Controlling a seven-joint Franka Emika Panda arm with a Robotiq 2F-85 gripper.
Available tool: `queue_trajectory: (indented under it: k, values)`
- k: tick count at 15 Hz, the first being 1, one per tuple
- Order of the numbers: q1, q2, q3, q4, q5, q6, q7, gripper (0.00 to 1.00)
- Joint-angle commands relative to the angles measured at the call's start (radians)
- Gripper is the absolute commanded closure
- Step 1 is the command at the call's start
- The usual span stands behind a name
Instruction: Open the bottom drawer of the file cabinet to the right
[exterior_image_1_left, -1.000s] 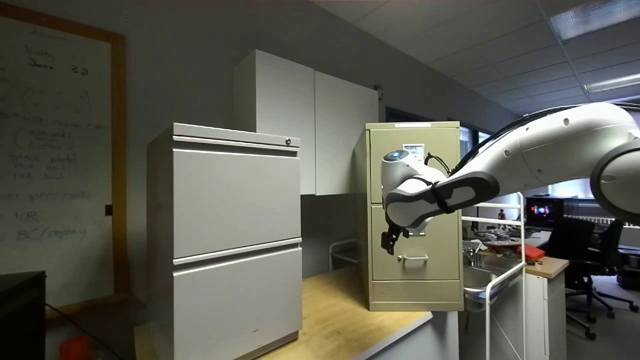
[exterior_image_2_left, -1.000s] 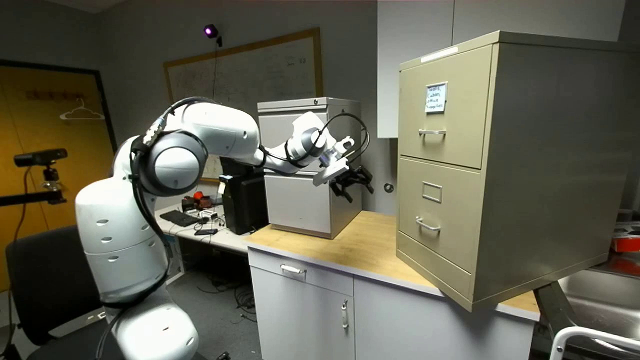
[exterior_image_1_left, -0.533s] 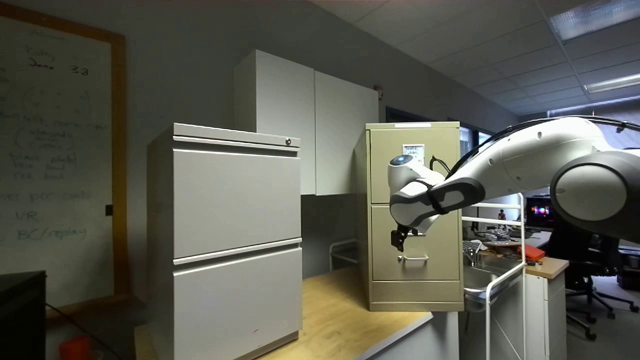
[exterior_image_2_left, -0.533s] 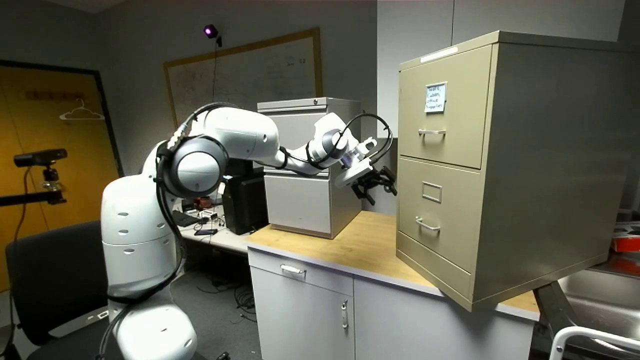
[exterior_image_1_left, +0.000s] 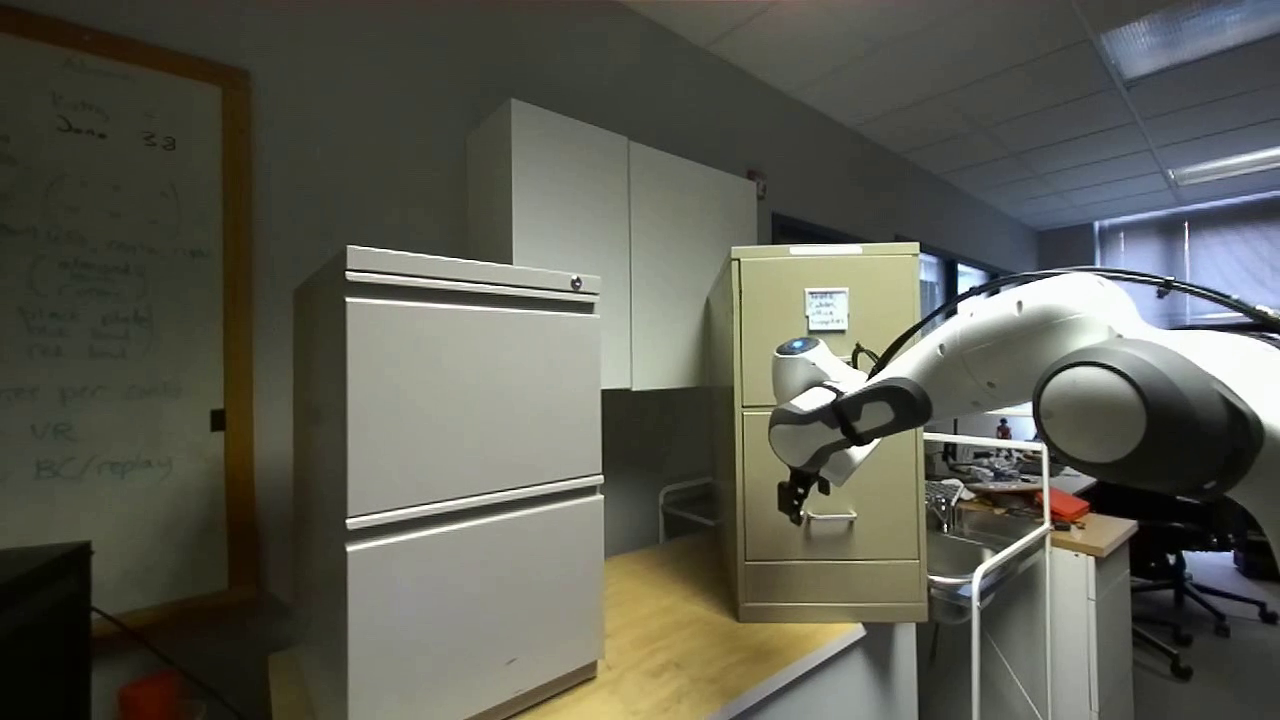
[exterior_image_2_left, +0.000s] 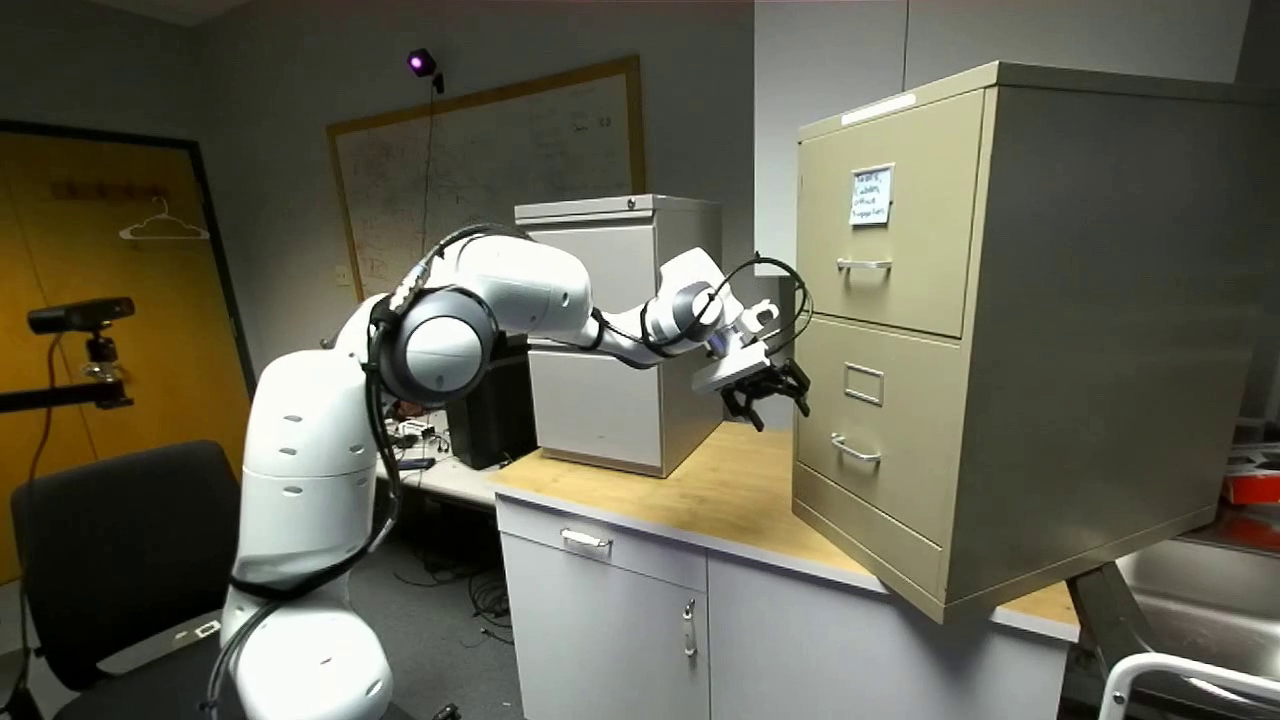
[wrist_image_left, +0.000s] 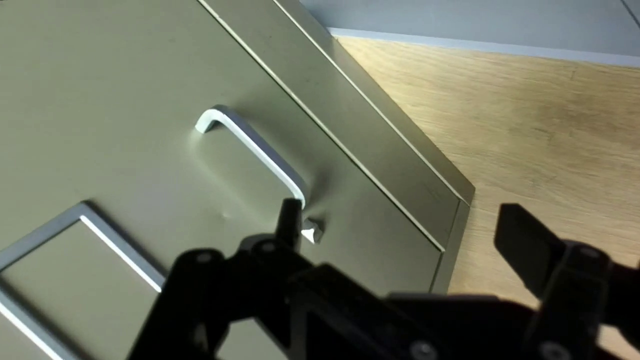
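Counter (exterior_image_2_left: 720, 490), biggest: wood top, pale fronts, running under your file cabinet (exterior_image_2_left: 1060, 330). File cabinet: tall, tan, upright, one lower front corner jutting past the counter's edge. Your arm (exterior_image_2_left: 440, 350) reaches toward the file cabinet's front, bent, wrist angled down. Grey two-drawer cabinet (exterior_image_1_left: 470, 400): on the counter too, a stretch of wood between it and the file cabinet, both drawers closed.

Upper drawer (exterior_image_2_left: 925, 230) of the file cabinet: closed. Your bottom drawer (exterior_image_2_left: 905, 430): lower handled front of the file cabinet, same tan, above a plain base strip (exterior_image_2_left: 865, 522); you can see it closed flush in both exterior views.

Your gripper (wrist_image_left: 400, 210): just in front of the file cabinet's lower part, tipped downward, fingers (wrist_image_left: 522, 245) spread wide. In the wrist view you get one finger over the file cabinet's front, the other over the counter's wood past its edge.

Paper label (exterior_image_2_left: 871, 196), handwritten, high on the file cabinet's front. Metal label frame (wrist_image_left: 120, 246), lower on that front. Handle (wrist_image_left: 260, 150), a silver bar on the file cabinet's bottom drawer: one finger overlaps its end in your wrist view; can't tell you if they touch. Smallest, a metal knob (wrist_image_left: 311, 231), on the file cabinet's front right by the handle's end.
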Motion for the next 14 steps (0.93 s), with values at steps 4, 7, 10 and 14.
queue_trajectory:
  k: [4, 7, 10, 14]
  values:
    - [-0.031, 0.095, -0.035, 0.103, 0.015, 0.053, -0.041, 0.0]
    - [-0.037, 0.122, -0.038, 0.122, 0.023, 0.08, -0.039, 0.0]
    - [-0.039, 0.149, -0.035, 0.137, 0.034, 0.097, -0.035, 0.0]
    - [-0.04, 0.183, -0.033, 0.15, 0.053, 0.114, -0.037, 0.0]
